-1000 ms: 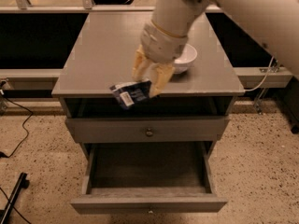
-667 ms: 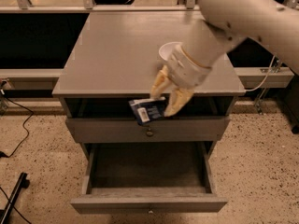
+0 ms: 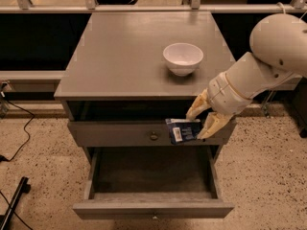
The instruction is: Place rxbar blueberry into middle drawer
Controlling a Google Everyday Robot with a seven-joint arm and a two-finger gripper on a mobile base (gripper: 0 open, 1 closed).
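Note:
My gripper [image 3: 200, 119] hangs in front of the cabinet's right side, level with the upper drawer. Its tan fingers [image 3: 213, 124] are shut on the rxbar blueberry [image 3: 182, 130], a dark navy bar with a white label patch, held on edge and pointing left. The bar is in the air in front of the upper drawer's face [image 3: 120, 134], above the right part of the middle drawer [image 3: 152, 209]. That middle drawer is pulled out wide, and its dark interior shows nothing inside.
A white bowl [image 3: 183, 58] stands on the grey cabinet top [image 3: 115, 56]. The upper drawer has a round knob [image 3: 153, 136]. The white arm [image 3: 268, 61] reaches in from the right. Black cables [image 3: 14, 128] lie on the speckled floor at left.
The gripper has moved right and down with the bar, from over the cabinet top's front edge to in front of the upper drawer. The bowl is now uncovered.

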